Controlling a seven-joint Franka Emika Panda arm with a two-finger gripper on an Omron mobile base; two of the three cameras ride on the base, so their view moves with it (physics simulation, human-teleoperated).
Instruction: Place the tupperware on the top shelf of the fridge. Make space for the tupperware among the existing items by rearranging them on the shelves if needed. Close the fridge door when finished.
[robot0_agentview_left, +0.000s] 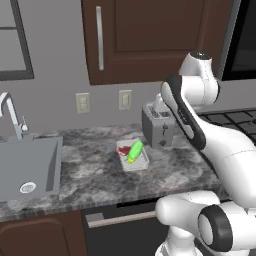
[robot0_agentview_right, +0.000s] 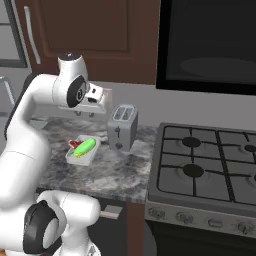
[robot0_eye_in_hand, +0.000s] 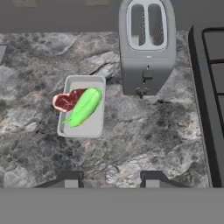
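Observation:
The tupperware (robot0_agentview_left: 138, 164) (robot0_agentview_right: 80, 159) (robot0_eye_in_hand: 93, 122), a shallow clear box with a green vegetable and red food inside, lies on the marbled counter (robot0_eye_in_hand: 148, 140) left of a grey toaster. In the hand view my gripper (robot0_eye_in_hand: 111, 180) hovers above the counter, open, with nothing between its fingertips (robot0_eye_in_hand: 70, 179). The box lies ahead of it and to the left, well apart from the fingers. The hand (robot0_agentview_right: 97, 99) hangs high over the counter, above the box. The fridge, its shelves and the existing items are out of view.
A grey two-slot toaster (robot0_agentview_left: 157, 127) (robot0_agentview_right: 123, 126) (robot0_eye_in_hand: 146, 48) stands right beside the box. A gas stove (robot0_agentview_right: 210, 165) (robot0_eye_in_hand: 214, 87) borders the counter on the right. A sink (robot0_agentview_left: 25, 167) with a faucet lies to the left. Dark cabinets hang above.

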